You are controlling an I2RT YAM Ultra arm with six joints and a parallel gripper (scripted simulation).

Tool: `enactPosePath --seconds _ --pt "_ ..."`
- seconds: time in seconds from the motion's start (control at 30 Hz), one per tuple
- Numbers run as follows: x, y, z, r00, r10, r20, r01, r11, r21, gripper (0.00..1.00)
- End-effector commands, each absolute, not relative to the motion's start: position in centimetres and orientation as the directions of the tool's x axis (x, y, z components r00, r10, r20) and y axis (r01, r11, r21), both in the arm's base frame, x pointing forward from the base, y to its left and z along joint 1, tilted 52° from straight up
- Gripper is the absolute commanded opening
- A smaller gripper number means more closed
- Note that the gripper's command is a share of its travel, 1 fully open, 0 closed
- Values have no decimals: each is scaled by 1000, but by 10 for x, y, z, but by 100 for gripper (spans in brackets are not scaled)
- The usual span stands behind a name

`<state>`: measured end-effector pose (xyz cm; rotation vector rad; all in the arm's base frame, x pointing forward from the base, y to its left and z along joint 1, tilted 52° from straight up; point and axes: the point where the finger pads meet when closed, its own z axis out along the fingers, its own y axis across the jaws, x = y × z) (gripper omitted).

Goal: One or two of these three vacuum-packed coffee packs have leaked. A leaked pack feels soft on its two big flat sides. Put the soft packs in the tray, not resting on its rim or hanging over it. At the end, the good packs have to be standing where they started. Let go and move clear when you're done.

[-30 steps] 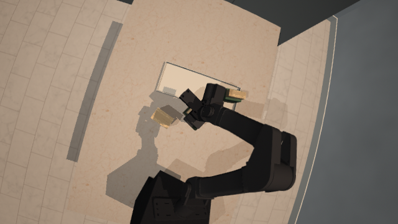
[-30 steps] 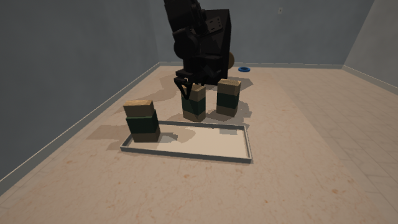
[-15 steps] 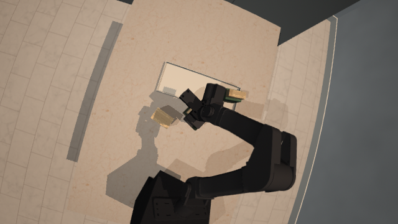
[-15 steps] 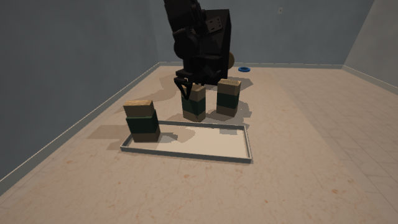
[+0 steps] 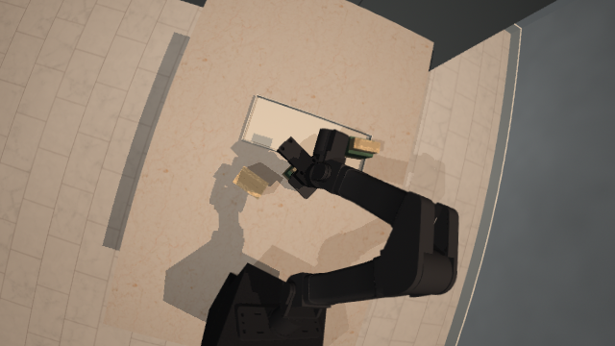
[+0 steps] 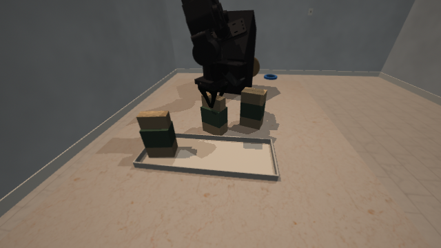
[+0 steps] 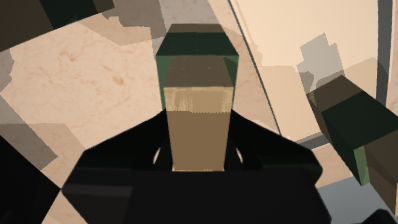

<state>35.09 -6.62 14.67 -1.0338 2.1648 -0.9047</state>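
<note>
Three tan coffee packs with dark green bands stand near a shallow grey tray (image 6: 210,156). My gripper (image 6: 212,99) is shut on the top of the middle pack (image 6: 214,117), which stands upright on the floor just behind the tray's far rim. In the wrist view this pack (image 7: 200,110) looks pinched narrow between the fingers. A second pack (image 6: 253,107) stands to its right, apart from the tray; it also shows from above (image 5: 252,182). The third pack (image 6: 156,132) stands at the tray's left end; I cannot tell whether it is inside the rim or on it.
The arm's dark base (image 6: 238,52) stands behind the packs. A small blue ring (image 6: 271,76) lies on the floor far back. Grey walls close the room at the left and back. The tray's inside (image 5: 288,126) holds nothing else.
</note>
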Motion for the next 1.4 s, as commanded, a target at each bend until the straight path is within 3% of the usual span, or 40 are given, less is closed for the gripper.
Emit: enactPosePath --seconds 0.0,1.37 --pt "346 -66 136 -539 -820 -193 -453 475 -755 26" --pt "342 -62 142 -531 -823 -199 -450 474 -757 26"
